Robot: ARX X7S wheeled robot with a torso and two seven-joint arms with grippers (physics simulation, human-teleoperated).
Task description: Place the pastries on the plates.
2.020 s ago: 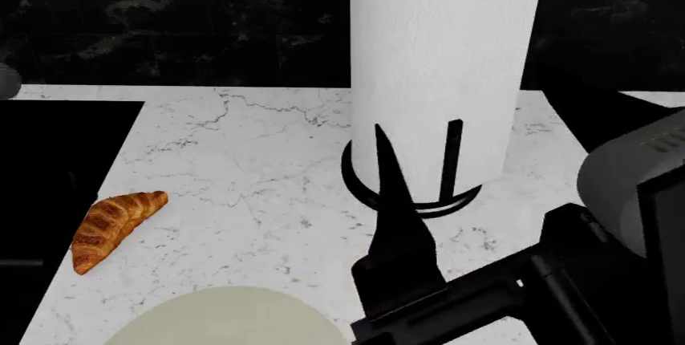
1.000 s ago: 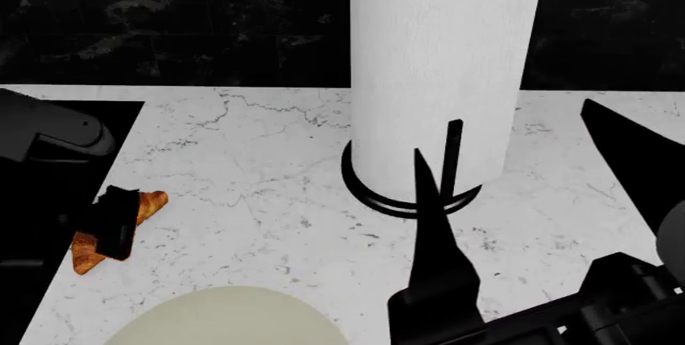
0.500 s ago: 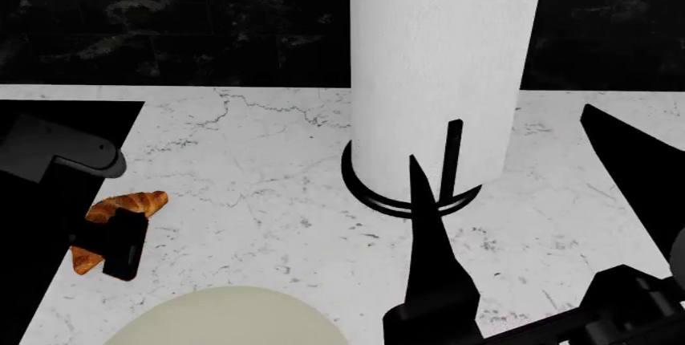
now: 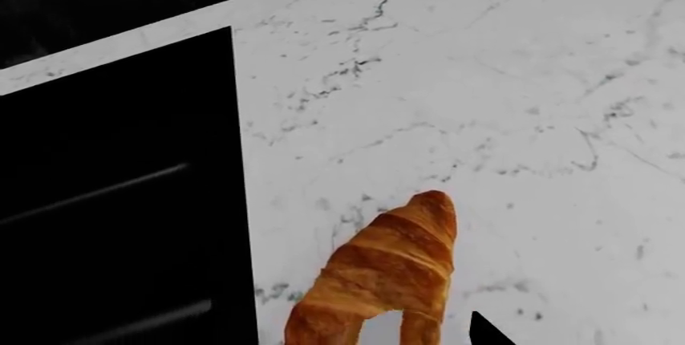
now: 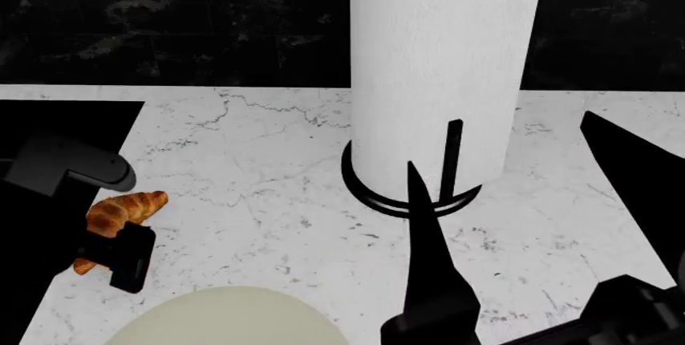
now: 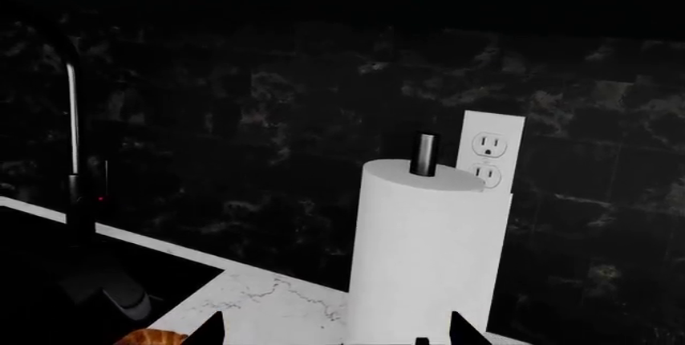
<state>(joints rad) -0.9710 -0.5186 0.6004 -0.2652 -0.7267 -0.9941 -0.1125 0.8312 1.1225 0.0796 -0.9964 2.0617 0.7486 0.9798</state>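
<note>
One pastry, a golden-brown croissant (image 5: pixel 127 209) (image 4: pixel 391 269), lies on the white marble counter beside the black sink. My left gripper (image 5: pixel 127 257) (image 4: pixel 374 338) hangs over its near end, open. One dark fingertip (image 4: pixel 487 334) shows just beside the crust without touching it, and the other is lost against the sink. A pale beige plate (image 5: pixel 224 317) sits at the counter's near edge, right of that croissant. My right gripper (image 6: pixel 337 337) (image 5: pixel 426 233) is open and empty, pointing at the paper-towel roll. The croissant's tip (image 6: pixel 156 337) also shows in the right wrist view.
A tall white paper-towel roll (image 5: pixel 444 64) (image 6: pixel 428 249) stands on a black ring base (image 5: pixel 412 194) at the back of the counter. The black sink (image 5: pixel 43 200) (image 4: pixel 118 200) lies left, with a faucet (image 6: pixel 75 120). A wall outlet (image 6: pixel 490 156) sits behind the roll.
My left arm came in from the left and its gripper slid down toward the croissant's near end. The right gripper shifted right earlier and has since barely moved.
</note>
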